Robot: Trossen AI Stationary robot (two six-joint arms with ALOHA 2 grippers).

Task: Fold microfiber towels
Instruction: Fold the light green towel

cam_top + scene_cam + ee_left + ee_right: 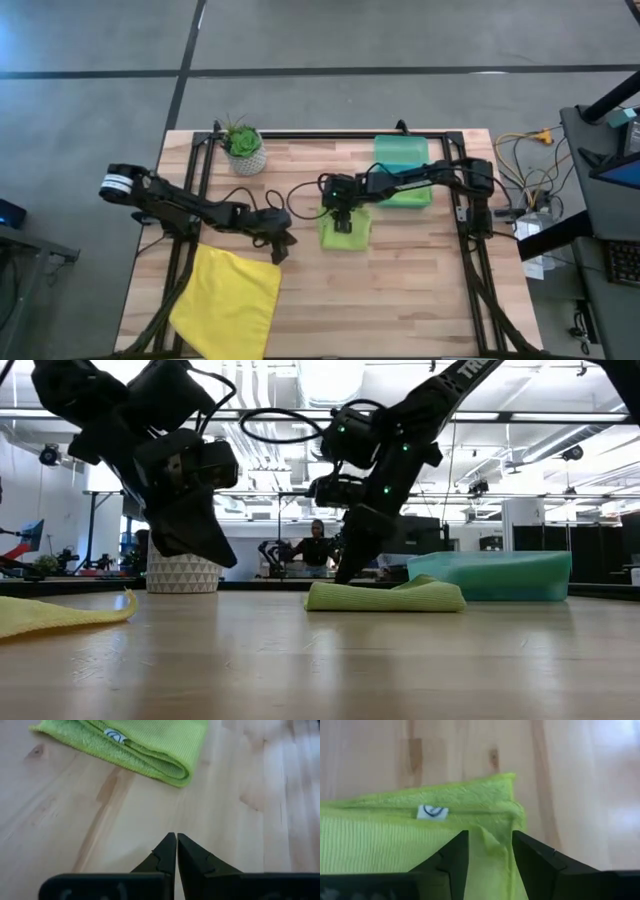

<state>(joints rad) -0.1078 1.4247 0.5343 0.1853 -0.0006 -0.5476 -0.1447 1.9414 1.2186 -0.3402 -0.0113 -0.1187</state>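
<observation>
A lime green microfiber towel (345,232) lies folded near the table's middle, its white tag (432,812) on top. My right gripper (490,837) stands on the towel's far part, pointing steeply down, fingers apart. A bright yellow towel (228,300) lies spread at the near left, one corner slightly raised (128,600). My left gripper (176,836) is shut and holds nothing. It hangs above bare wood just past the yellow towel's far right corner (281,250), to the left of the green towel (145,745). My right gripper comes at the lime green towel from above, slanting down. Its two fingertips (457,845) rest on the top layer near a folded corner. A small ridge of cloth (495,842) stands up in the gap between them. The towel lies flat on the table (385,597).
A translucent green bin (402,168) stands at the far right, behind the green towel. A potted plant (244,150) in a white pot sits at the far left. Bare wood lies open along the near right. People and equipment show in the room beyond the table.
</observation>
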